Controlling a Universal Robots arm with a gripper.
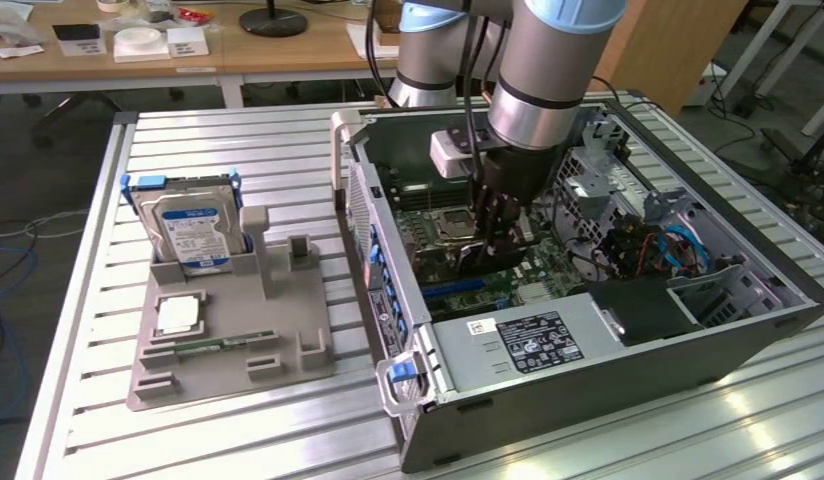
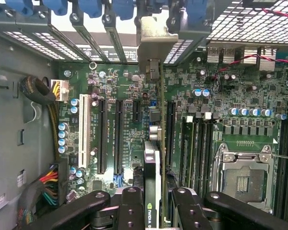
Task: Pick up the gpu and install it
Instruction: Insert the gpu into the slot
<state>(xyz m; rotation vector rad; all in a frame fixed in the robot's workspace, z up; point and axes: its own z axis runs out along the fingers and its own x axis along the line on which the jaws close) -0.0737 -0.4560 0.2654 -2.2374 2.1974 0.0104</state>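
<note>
Well, a silver ribbed table [image 1: 225, 420] in a room with wooden desks [image 1: 292, 55] holds an open computer case [image 1: 626, 350]. Inside it, the gripper [image 2: 156, 194] pinches the gpu [image 2: 152, 160] between its black fingers [image 2: 129, 206]. The card stands on its thin edge over the green board [image 2: 221, 76]. Its long side runs from the fingers to its metal end bracket [image 2: 156, 40] by the case's back wall.

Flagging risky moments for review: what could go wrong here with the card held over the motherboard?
1. The gpu, edge-on in the hand, may sit off the black slot and strike the motherboard instead.
2. Its metal bracket sits close to the rear slot covers and could snag.
</note>
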